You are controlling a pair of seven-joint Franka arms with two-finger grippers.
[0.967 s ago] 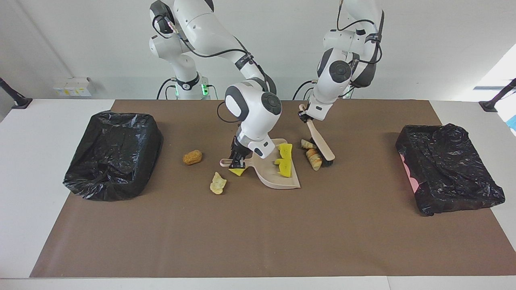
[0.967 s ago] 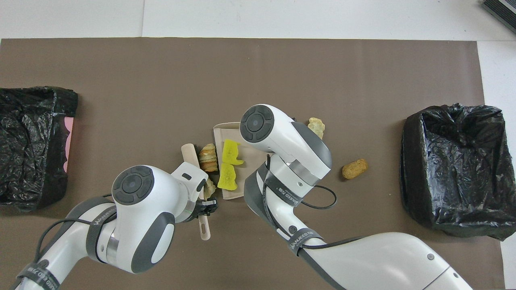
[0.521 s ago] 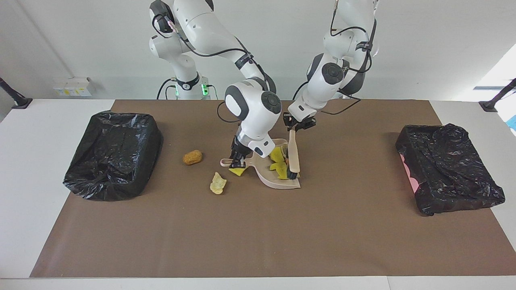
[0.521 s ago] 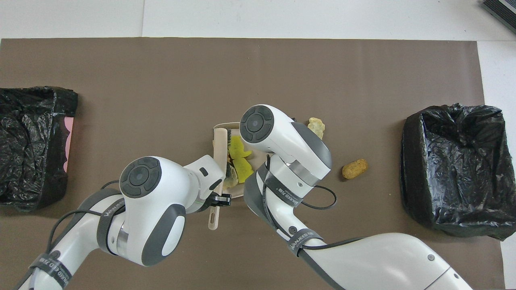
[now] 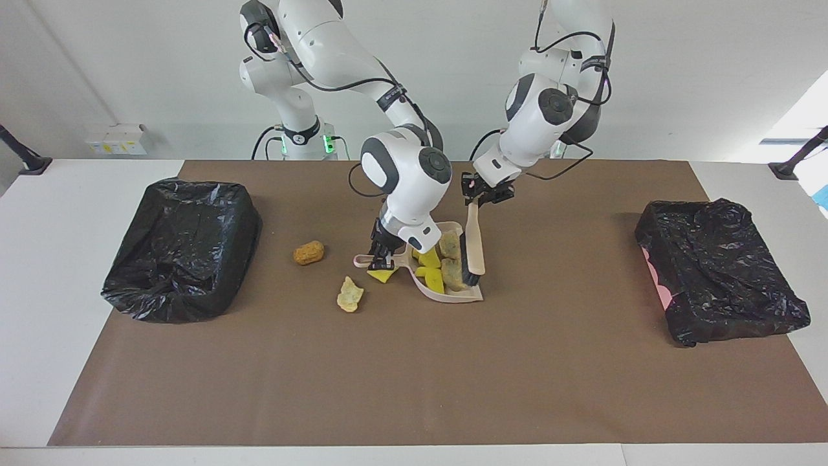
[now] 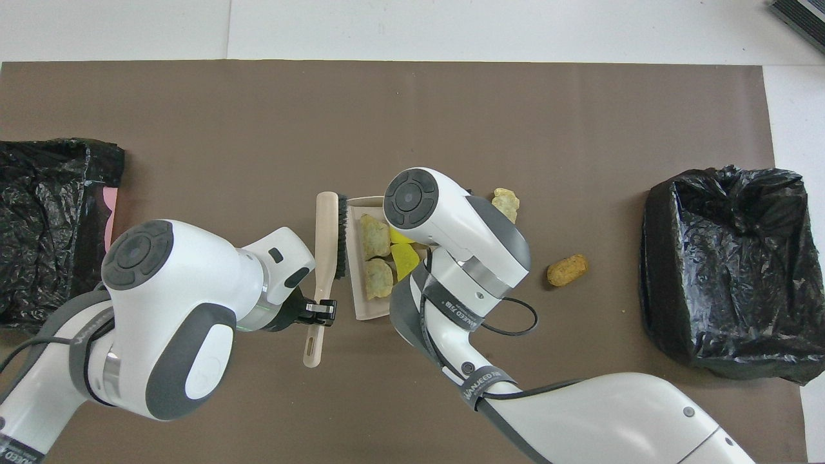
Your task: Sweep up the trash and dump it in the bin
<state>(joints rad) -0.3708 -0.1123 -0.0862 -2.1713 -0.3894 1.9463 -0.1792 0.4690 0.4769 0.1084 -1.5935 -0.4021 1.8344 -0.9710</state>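
The beige dustpan (image 5: 463,296) (image 6: 367,310) lies mid-table and holds two tan trash lumps (image 5: 449,246) (image 6: 372,228) and yellow sponge chunks (image 5: 431,270) (image 6: 405,258). My right gripper (image 5: 381,259) is shut on the dustpan's handle, hidden under the arm in the overhead view. My left gripper (image 5: 482,195) (image 6: 320,312) is shut on the handle of the brush (image 5: 476,241) (image 6: 325,232), whose black bristles stand at the pan's open edge. A yellow chunk (image 5: 381,276) lies under the pan's handle. A tan scrap (image 5: 350,294) (image 6: 506,203) and an orange-brown lump (image 5: 308,252) (image 6: 567,269) lie loose toward the right arm's end.
Two bins lined with black bags stand at the table's ends, one (image 5: 181,249) (image 6: 722,270) at the right arm's end, the other (image 5: 718,272) (image 6: 51,219) at the left arm's end. A brown mat (image 5: 414,375) covers the table.
The brush swept the tan lumps into the dustpan and pushed the yellow chunks deeper. It has since drawn back to the pan's open edge. The right arm held still.
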